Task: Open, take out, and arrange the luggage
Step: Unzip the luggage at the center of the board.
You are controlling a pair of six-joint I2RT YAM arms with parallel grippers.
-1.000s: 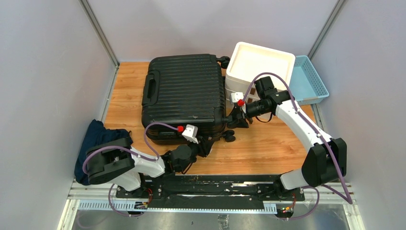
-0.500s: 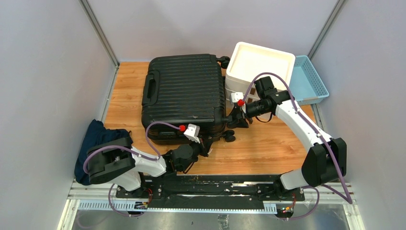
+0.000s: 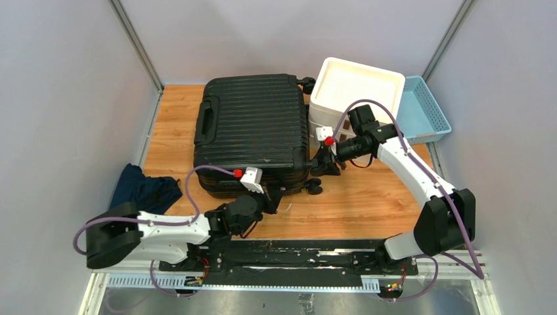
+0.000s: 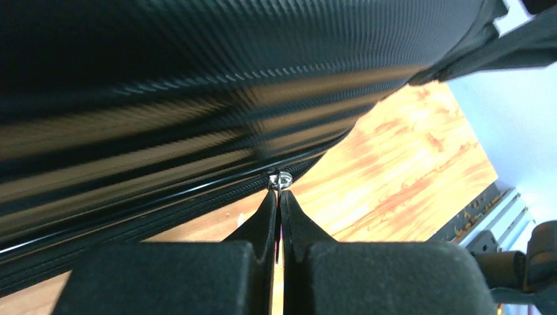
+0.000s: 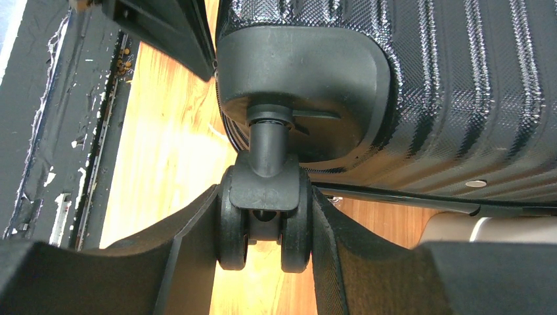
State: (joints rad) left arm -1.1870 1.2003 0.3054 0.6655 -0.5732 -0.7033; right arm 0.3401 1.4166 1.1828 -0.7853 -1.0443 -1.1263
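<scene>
Left gripper point(image 4: 279, 193) has just pinched fully shut on the zipper pull point(image 4: 280, 178) at the near edge of the luggage point(image 3: 253, 131), which lies flat and closed on the table point(image 3: 368, 203); unzipping can probably start. Right gripper point(image 5: 265, 197), part open, clamps a wheel point(image 5: 293, 226)

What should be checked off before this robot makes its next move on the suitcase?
1. Left jaws pinched on the zipper pull: ok.
2. Right jaws flank the wheel on both sides, steadying the luggage: ok.
3. Luggage lying flat on the table: ok.
4. Zipper undone: not ok, the shell looks closed.
5. Room for the lid to swing beside the white box: cannot tell.
</scene>
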